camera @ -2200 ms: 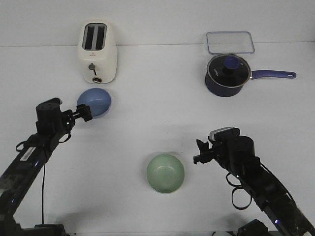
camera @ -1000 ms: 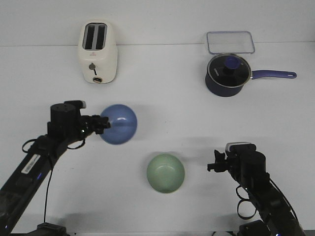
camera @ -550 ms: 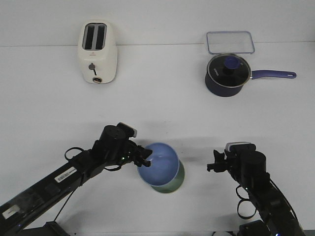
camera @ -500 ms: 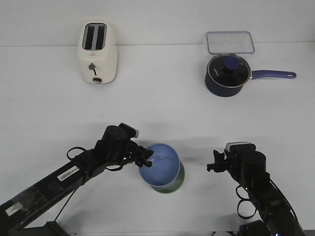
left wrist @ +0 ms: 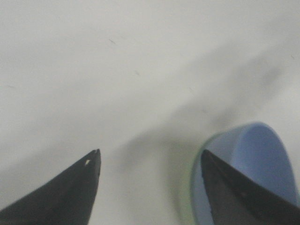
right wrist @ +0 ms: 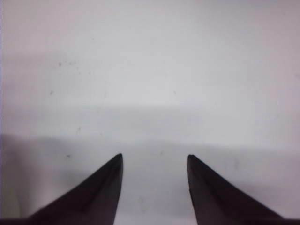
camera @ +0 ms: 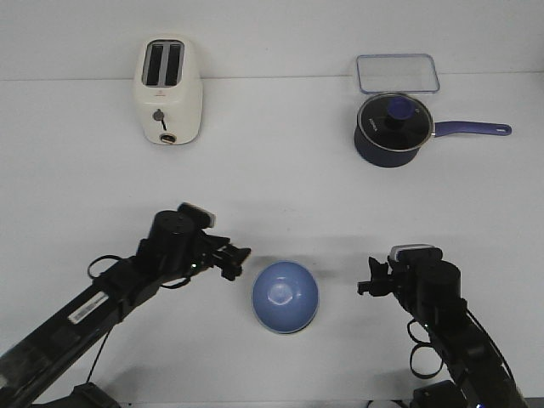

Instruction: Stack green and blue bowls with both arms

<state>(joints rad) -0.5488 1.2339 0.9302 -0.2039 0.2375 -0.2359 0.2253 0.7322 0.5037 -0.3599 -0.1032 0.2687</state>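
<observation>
The periwinkle blue bowl point(camera: 286, 296) sits nested inside the green bowl at the front middle of the table. In the front view the green bowl is hidden under it. In the left wrist view the blue bowl point(left wrist: 260, 164) shows with a thin rim of the green bowl point(left wrist: 193, 185) around it. My left gripper point(camera: 235, 260) is open and empty, just left of the stacked bowls and apart from them; it also shows in the left wrist view point(left wrist: 150, 157). My right gripper point(camera: 365, 282) is open and empty to the right of the bowls; it also shows in the right wrist view point(right wrist: 154, 159).
A cream toaster point(camera: 168, 90) stands at the back left. A navy saucepan with a glass lid point(camera: 393, 129) and a clear rectangular container point(camera: 397, 72) are at the back right. Both are far from the arms.
My left gripper carried the blue bowl from near the toaster to the green bowl, set it inside, let go and drew back to the left. The right arm moved down and a little sideways and then stayed still.
</observation>
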